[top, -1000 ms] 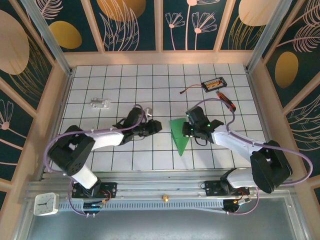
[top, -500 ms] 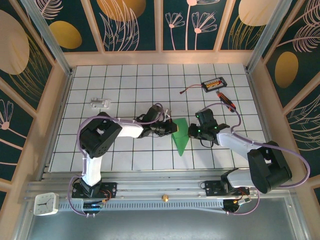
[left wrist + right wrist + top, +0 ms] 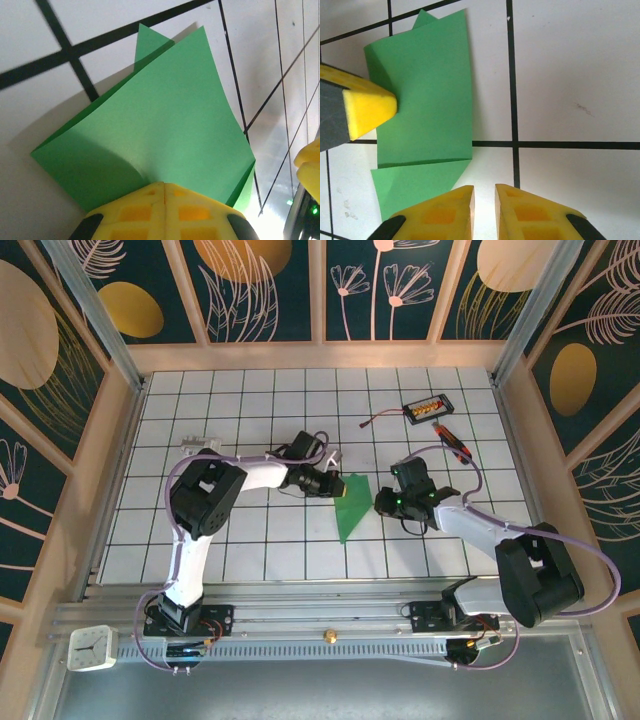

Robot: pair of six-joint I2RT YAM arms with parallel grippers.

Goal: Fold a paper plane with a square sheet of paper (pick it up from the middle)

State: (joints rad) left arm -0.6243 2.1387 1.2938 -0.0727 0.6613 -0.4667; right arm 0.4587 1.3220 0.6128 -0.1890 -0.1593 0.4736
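Observation:
The square sheet of paper (image 3: 350, 510) is bright green and folded to a narrow shape with its point toward the near edge. It lies mid-table, with an upper flap (image 3: 160, 120) bowed up off the tiles. My left gripper (image 3: 335, 484) is shut on the flap's left edge, its yellow fingers (image 3: 145, 205) pressed together. From the right wrist view the same paper (image 3: 425, 95) has the left gripper's finger (image 3: 367, 107) at its edge. My right gripper (image 3: 381, 502) sits at the paper's right side. Its jaws (image 3: 484, 192) are slightly open over bare tile, one finger above the paper's corner.
A small black box with orange parts (image 3: 427, 407) and a red cable (image 3: 380, 420) lie at the back right. The black-and-orange screwdriver (image 3: 455, 443) is beside them. A small white object (image 3: 200, 446) sits at the back left. Wooden walls (image 3: 115, 440) enclose the table.
My left gripper came right to the paper and closed on its edge. The paper has since slid a little left, its point swinging left. The right gripper backed off the paper's right edge.

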